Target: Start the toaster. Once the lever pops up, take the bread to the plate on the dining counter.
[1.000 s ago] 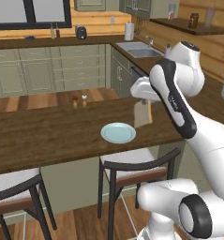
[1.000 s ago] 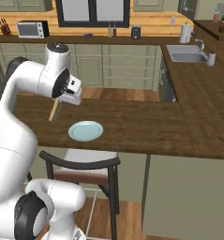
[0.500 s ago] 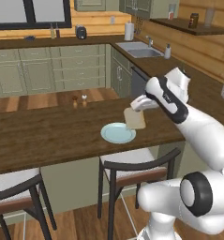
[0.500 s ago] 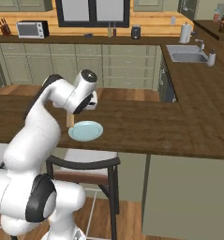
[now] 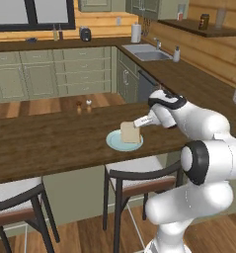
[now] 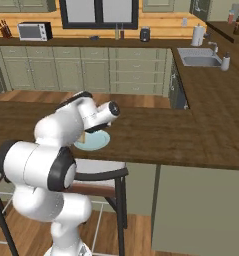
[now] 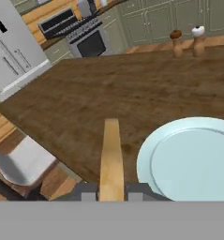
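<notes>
Left base view: arm bent low, fingers (image 5: pixel 139 123) pinching bread (image 5: pixel 130 132) over plate (image 5: pixel 115 143).

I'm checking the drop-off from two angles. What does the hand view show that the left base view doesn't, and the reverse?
Hand view alone: the stove and the bread edge-on between the fingers. Left base view alone: the sink, the paper towel roll and the bread's broad face above the plate. Both show the dining counter, plate and two shakers.
</notes>
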Controlling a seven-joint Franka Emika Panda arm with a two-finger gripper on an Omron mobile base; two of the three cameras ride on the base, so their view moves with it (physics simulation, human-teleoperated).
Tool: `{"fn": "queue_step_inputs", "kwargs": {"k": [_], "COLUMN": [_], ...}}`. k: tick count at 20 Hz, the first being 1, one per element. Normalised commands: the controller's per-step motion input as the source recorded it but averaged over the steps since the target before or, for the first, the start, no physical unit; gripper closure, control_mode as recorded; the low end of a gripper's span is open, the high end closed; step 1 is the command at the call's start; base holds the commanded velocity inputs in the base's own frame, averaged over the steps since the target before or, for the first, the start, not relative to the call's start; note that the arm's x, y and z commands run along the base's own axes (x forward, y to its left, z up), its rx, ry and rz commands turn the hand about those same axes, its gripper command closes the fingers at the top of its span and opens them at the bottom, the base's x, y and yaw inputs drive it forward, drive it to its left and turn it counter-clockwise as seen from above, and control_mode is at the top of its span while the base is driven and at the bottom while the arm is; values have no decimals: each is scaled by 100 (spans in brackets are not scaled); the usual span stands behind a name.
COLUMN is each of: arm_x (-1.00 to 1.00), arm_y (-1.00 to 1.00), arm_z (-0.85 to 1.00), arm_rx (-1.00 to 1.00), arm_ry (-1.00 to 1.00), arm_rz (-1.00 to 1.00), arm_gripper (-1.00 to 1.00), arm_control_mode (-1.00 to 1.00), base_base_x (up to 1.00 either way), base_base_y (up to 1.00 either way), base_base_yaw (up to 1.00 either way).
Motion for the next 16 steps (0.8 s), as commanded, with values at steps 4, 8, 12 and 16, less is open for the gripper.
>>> {"fn": "queue_step_inputs", "kwargs": {"k": [4, 8, 12, 16], "arm_x": [88, 49, 19, 19], "arm_y": [0, 0, 0, 0], "arm_z": [-11, -27, -30, -24], "arm_rx": [24, 15, 4, 1], "arm_ry": [0, 0, 0, 0], "arm_rz": [7, 3, 0, -2], "arm_gripper": [100, 100, 100, 100], "arm_control_mode": [-100, -100, -100, -100], "base_base_x": [0, 0, 0, 0], "base_base_y": [0, 0, 0, 0], "base_base_yaw": [0, 0, 0, 0]}}
